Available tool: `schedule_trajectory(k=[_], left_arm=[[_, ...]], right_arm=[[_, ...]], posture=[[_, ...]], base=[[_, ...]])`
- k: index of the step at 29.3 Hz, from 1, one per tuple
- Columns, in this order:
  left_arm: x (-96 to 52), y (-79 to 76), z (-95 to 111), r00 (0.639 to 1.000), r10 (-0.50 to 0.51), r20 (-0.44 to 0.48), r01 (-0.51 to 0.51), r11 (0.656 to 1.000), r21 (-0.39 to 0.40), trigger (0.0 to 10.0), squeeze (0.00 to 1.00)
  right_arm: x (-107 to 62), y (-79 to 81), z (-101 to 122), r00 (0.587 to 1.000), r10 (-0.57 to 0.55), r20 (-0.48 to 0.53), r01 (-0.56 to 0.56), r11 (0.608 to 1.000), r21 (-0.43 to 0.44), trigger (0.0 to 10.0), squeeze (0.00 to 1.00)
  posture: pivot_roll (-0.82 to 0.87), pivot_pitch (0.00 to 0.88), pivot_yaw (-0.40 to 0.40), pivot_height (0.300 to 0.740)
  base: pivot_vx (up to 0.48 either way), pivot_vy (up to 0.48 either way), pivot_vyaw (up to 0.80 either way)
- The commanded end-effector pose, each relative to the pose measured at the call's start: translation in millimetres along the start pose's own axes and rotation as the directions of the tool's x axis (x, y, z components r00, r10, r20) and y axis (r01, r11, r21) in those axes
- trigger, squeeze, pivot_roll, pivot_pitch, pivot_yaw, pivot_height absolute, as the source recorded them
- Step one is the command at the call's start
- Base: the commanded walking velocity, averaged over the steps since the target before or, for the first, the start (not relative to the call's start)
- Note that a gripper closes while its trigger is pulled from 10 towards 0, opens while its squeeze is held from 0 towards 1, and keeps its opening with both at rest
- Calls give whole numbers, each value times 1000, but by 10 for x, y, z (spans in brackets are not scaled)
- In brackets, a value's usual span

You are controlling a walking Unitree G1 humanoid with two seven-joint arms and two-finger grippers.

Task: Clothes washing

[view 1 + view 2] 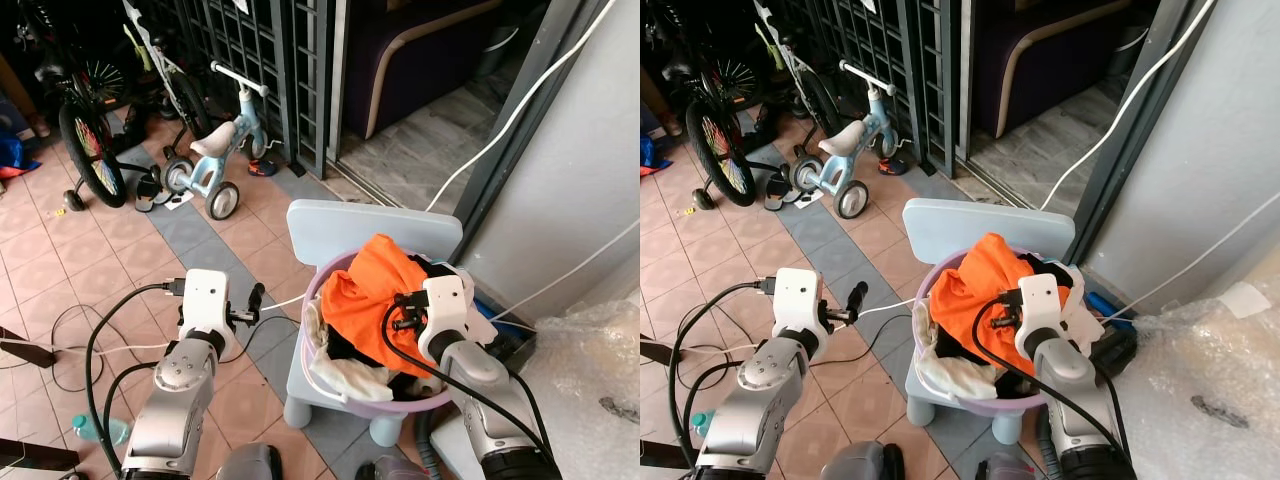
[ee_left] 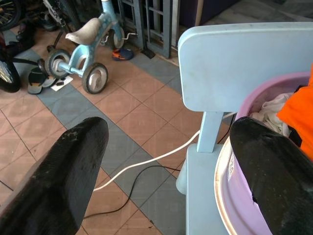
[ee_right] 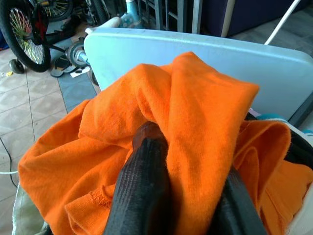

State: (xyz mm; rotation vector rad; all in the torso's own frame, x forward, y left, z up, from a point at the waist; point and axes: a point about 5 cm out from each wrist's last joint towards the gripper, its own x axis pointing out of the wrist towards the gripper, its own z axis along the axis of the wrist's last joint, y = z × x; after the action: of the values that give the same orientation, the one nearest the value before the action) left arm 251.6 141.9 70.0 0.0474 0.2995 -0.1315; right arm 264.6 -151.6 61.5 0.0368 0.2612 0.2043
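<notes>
The orange garment (image 3: 195, 122) is a soft, matt knit cloth with a fine weave and a stitched hem, bunched in a smooth lilac plastic basin (image 2: 234, 181) on a pale blue plastic chair (image 2: 244, 63) with a faintly satin finish. The right end effector (image 3: 183, 196) has black fingers (image 3: 142, 186) with a ribbed, rubbery matt surface, while the left end effector's (image 2: 166, 161) look duller and scuffed. The floor (image 1: 130, 250) is matt terracotta and grey tile, and crinkled glossy clear plastic sheeting (image 1: 590, 370) lies to the right.
</notes>
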Motion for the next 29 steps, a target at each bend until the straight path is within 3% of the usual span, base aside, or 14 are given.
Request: schedule_trajectory(k=[1, 3, 6, 12, 15, 20, 24, 29], left_arm=[[-25, 35, -9, 1000, 6, -12, -6, 1000, 0, 10000, 0], [-24, 35, -6, 1000, 2, -8, -2, 1000, 0, 10000, 0], [-10, 24, 1, 1000, -1, -9, 1, 1000, 15, 10000, 0], [10, 15, 7, 1000, -2, -7, 2, 1000, 11, 10000, 0], [22, 15, 8, 1000, 5, -6, -5, 1000, 12, 10000, 0], [44, 8, 12, 1000, 7, -6, -7, 1000, 11, 10000, 0], [59, 7, 16, 1000, 11, -4, -11, 1000, 7, 10000, 0], [68, -4, 19, 1000, 9, -1, -9, 1000, 6, 10000, 0]], right_arm=[[-21, 19, 33, 999, 12, 31, -13, 999, 43, 10000, 0], [-11, 6, 57, 999, -2, 34, 0, 997, 76, 10000, 0], [-5, 24, 118, 998, -29, 58, 30, 999, -11, 10000, 0], [5, 61, 110, 993, -106, 58, 106, 994, 1, 10000, 0], [30, -55, 136, 979, -194, 62, 193, 981, 28, 10000, 0], [31, -126, 86, 985, -173, 20, 171, 981, 88, 10000, 0], [41, -116, 175, 985, -154, 81, 156, 988, -18, 10000, 0], [47, -149, 160, 978, -198, 67, 202, 978, -44, 10000, 0]], posture=[[-36, 58, 44, 740], [-42, 61, 47, 740], [-47, 58, 49, 740], [-47, 52, 47, 740], [-45, 42, 43, 740], [-45, 35, 37, 740], [-50, 31, 33, 740], [-50, 29, 30, 740]], base=[[0, 0, 0], [0, 0, 0], [-81, 0, 0], [-256, 0, 0], [-270, 0, 0], [-271, 0, 0], [-270, 0, 0], [-258, 0, 0]])
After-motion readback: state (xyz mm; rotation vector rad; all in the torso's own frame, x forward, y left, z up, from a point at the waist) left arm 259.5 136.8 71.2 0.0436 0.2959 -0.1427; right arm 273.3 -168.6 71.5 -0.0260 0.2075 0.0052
